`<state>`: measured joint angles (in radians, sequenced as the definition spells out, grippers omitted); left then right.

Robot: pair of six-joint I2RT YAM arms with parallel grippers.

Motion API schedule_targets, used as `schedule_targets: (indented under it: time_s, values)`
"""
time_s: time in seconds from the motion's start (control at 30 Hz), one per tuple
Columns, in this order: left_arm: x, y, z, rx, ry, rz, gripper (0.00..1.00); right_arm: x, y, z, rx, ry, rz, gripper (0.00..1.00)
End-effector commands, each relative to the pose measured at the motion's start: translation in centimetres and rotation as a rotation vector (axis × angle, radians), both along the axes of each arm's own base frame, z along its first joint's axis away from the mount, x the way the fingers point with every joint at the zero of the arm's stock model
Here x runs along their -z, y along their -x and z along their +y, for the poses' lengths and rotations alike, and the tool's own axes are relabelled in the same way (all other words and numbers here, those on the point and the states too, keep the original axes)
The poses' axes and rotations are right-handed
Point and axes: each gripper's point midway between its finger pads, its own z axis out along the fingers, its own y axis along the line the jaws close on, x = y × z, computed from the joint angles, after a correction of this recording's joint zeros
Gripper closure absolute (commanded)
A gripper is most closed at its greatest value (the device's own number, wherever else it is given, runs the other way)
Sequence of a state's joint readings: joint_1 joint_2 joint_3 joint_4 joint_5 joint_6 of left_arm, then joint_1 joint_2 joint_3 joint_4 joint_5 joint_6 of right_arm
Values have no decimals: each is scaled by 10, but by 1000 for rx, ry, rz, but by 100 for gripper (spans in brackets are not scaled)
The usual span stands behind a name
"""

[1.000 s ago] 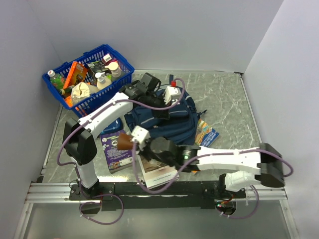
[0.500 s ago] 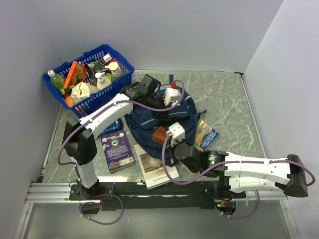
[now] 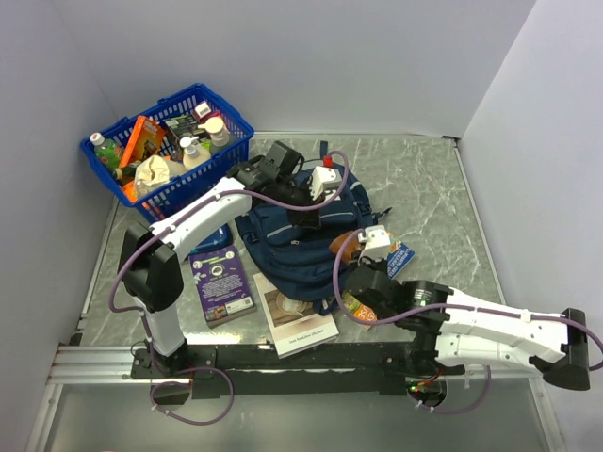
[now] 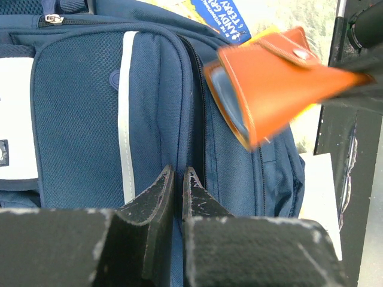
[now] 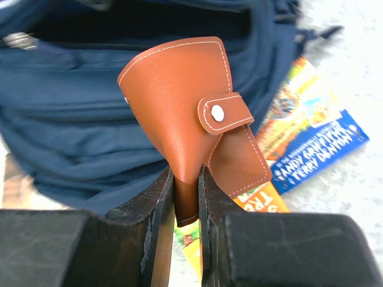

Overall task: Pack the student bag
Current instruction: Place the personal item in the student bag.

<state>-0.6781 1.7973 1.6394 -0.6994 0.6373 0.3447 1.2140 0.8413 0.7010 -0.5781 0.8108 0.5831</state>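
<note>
The student bag (image 3: 297, 235), navy with a lighter front panel, lies on the table's middle. My left gripper (image 3: 309, 215) is over its top, shut on a fold of the bag's fabric (image 4: 177, 179) beside the open zip. In the left wrist view the bag (image 4: 78, 107) fills the frame. My right gripper (image 3: 356, 249) hovers by the bag's right side, shut on the bottom edge of a brown leather pouch (image 3: 342, 243) with a snap flap. The right wrist view shows that gripper (image 5: 186, 186) pinching the pouch (image 5: 179, 101) upright before the bag's dark opening (image 5: 143, 24).
A blue plastic basket (image 3: 236, 118) full of bottles and packets stands at the back left. A colourful book (image 3: 396, 256) lies right of the bag, under the right gripper. A purple book (image 3: 221, 282) and a white booklet (image 3: 300, 322) lie in front of the bag.
My right arm has swung from the front left, over the purple book, across to the bag's right side, carrying the brown pouch. The left gripper has stayed on the bag.
</note>
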Motion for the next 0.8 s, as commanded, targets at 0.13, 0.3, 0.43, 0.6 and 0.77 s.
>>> schedule_targets:
  time_s: [0.13,0.3,0.43,0.6,0.77]
  values:
    - [-29,2,-10,36,95,-51,92,-16,-25,-1,118,-51,27,82]
    - [-33,7,-13,48,114,-60,92,-16,-32,18,81,-78,60,80]
    - [-29,13,-17,73,104,-61,92,-23,-33,37,26,-93,84,77]
    - [-26,20,-20,83,106,-74,94,-31,-34,55,-3,-139,119,71]
    - [-20,30,-22,108,93,-60,94,-46,-44,58,30,-194,116,48]
